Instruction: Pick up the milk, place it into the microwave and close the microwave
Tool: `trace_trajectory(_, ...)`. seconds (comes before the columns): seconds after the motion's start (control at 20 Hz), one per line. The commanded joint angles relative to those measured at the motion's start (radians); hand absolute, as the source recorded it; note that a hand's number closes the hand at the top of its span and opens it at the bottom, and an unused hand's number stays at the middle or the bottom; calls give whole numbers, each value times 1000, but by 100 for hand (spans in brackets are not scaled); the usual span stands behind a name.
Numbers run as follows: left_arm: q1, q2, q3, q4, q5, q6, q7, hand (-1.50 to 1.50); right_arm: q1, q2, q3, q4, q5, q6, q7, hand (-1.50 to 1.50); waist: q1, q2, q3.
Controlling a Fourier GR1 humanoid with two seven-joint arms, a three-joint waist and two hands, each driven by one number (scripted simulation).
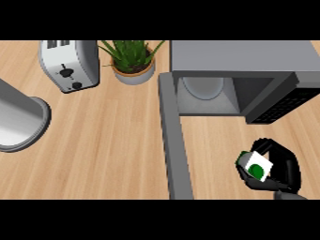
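My right hand [278, 169] has its fingers curled round the milk [255, 165], holding it above the counter [107, 140] in front of the open microwave [245, 70]. My left hand barely shows at the view's left edge, so I cannot tell its fingers. The risk I see: the carton could catch the microwave's front edge or control panel going in. The open door [172, 140] juts out to my left, and a careless swing could bump it.
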Motion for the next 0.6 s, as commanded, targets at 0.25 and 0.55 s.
trace_trajectory(0.25, 2, -5, -29, -11, -15, 17, 11, -150, -78, -55, 22, -152, -76, 141, 215, 150, -3, -1, 0)
trace_trajectory(0.55, -9, 31, 108, 24, 102, -45, 6, -150, -72, 16, 84, -332, -10, 1, 344, 150, -4, -1, -1)
